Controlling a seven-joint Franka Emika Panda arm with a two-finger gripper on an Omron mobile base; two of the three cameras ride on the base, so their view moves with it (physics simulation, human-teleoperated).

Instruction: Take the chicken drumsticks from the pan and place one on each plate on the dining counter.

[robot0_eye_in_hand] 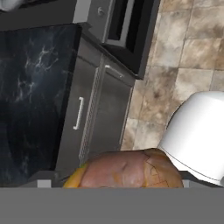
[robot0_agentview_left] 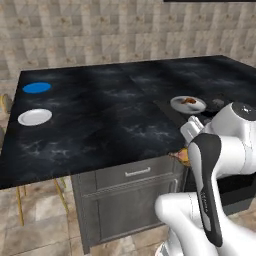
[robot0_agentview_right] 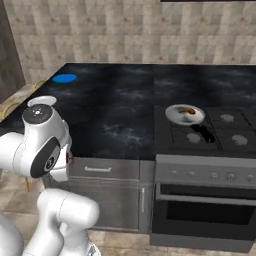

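Observation:
A golden-brown chicken drumstick (robot0_eye_in_hand: 131,169) lies between the fingers of my gripper (robot0_eye_in_hand: 116,181), which is shut on it. In the left base view this drumstick (robot0_agentview_left: 181,156) peeks out beside my arm, off the front edge of the dining counter (robot0_agentview_left: 110,130). Another drumstick (robot0_agentview_left: 190,100) lies in the light-grey pan (robot0_agentview_left: 177,105) on the stove, also seen from the right as drumstick (robot0_agentview_right: 187,110) in pan (robot0_agentview_right: 172,116). At the counter's far left lie the blue plate (robot0_agentview_left: 36,87) and the white plate (robot0_agentview_left: 34,117). The blue plate (robot0_agentview_right: 65,78) also shows from the right.
The black stove top (robot0_agentview_right: 220,130) with its oven (robot0_agentview_right: 205,210) adjoins the counter on the right. Grey cabinet fronts with a handle (robot0_eye_in_hand: 79,113) stand below the counter edge, above a tiled floor (robot0_eye_in_hand: 192,48). Gold-legged stools (robot0_agentview_left: 6,102) stand at the counter's left end.

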